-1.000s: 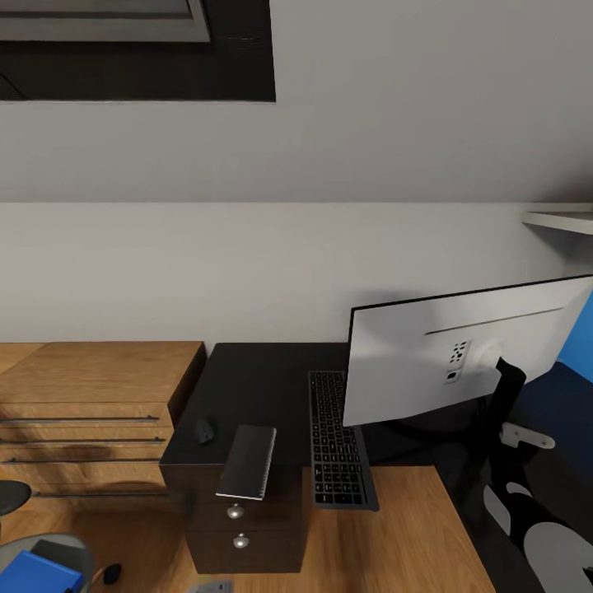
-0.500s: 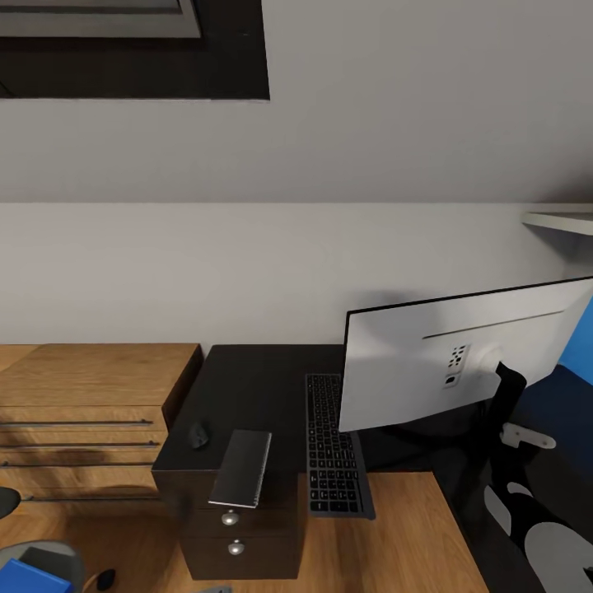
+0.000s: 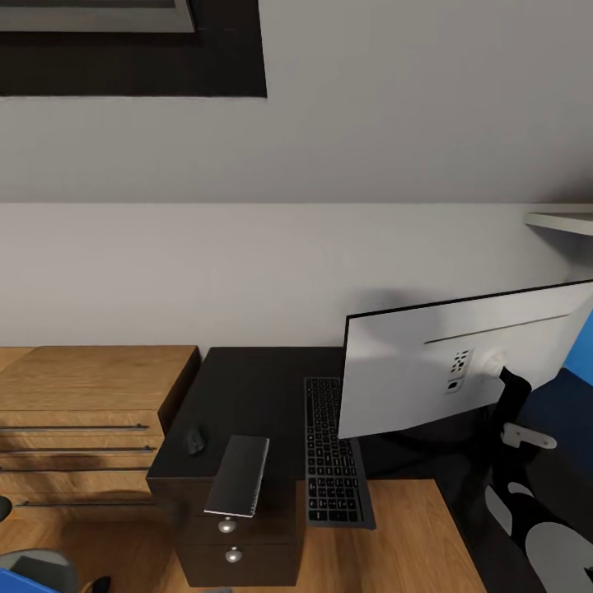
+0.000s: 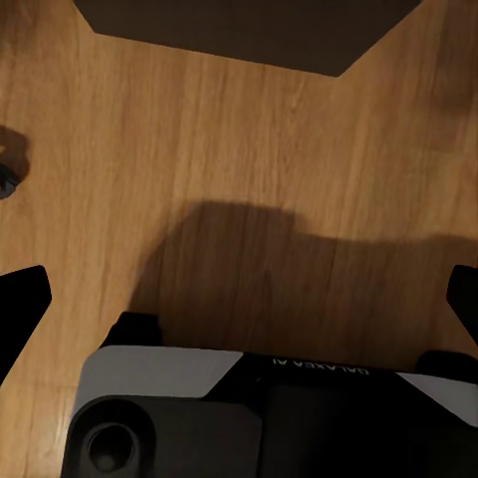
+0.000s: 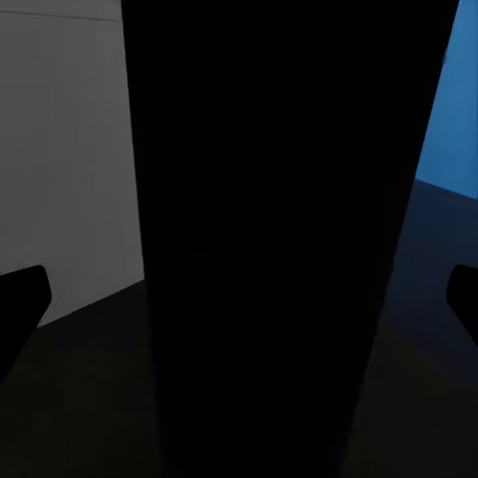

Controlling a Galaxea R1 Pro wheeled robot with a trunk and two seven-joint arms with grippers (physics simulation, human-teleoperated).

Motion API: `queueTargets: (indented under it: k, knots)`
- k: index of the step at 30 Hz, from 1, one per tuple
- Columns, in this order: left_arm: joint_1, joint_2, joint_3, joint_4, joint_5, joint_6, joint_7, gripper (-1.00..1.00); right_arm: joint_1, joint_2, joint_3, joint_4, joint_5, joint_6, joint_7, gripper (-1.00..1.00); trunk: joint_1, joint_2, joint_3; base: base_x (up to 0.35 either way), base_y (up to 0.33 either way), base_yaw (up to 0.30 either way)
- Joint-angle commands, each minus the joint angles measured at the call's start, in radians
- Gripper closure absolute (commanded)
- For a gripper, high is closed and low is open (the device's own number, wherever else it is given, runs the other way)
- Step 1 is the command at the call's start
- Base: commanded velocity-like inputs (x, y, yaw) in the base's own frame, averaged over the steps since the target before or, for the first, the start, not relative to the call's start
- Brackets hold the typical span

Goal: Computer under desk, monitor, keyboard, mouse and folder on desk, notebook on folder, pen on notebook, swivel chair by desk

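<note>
On the black desk (image 3: 247, 387) the monitor (image 3: 428, 371) stands with its white back toward me. The keyboard (image 3: 333, 449) lies beside it, one end past the desk's front edge. The mouse (image 3: 195, 441) rests near the left edge. The grey notebook (image 3: 237, 476) overhangs the front above the drawers. A sliver of the swivel chair (image 3: 49, 567) seat carries a corner of the blue folder (image 3: 12, 585). My left gripper (image 4: 239, 299) hangs open over wooden floor. My right gripper (image 5: 239, 299) is open, facing a close dark upright surface. The pen and computer are out of view.
A light-wood chest (image 3: 82, 412) with long bar handles stands against the desk's left side. My right arm (image 3: 527, 511) reaches along the desk's right wing behind the monitor. A white shelf (image 3: 564, 221) is on the wall at the right, and a dark window (image 3: 132, 49) is high on the left.
The head camera has shifted, so the desk and chest sit further left and lower in the picture, and the chair and folder have slid almost out at the lower left. Nothing on the desk moved.
</note>
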Motion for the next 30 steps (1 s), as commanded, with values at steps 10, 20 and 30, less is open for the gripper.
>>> queueTargets:
  k: [10,20,30]
  knots:
    - [-0.001,0.001,-0.006,0.006,0.011,0.002,0.010,-1.00,-0.001,-0.002,0.000,0.001,0.004,-0.003,-0.005,1.00,0.000,-0.001,-0.001,0.000,0.000,0.000]
    - [-0.001,0.001,-0.006,0.006,0.012,0.003,0.012,-1.00,-0.001,-0.002,0.000,0.001,0.004,-0.002,-0.005,1.00,0.000,-0.001,-0.001,0.000,0.000,0.000]
    - [-0.001,0.002,-0.005,0.006,0.012,0.003,0.011,-1.00,-0.001,-0.004,0.000,0.001,0.004,-0.001,-0.005,1.00,0.000,-0.001,-0.001,0.000,0.000,0.000]
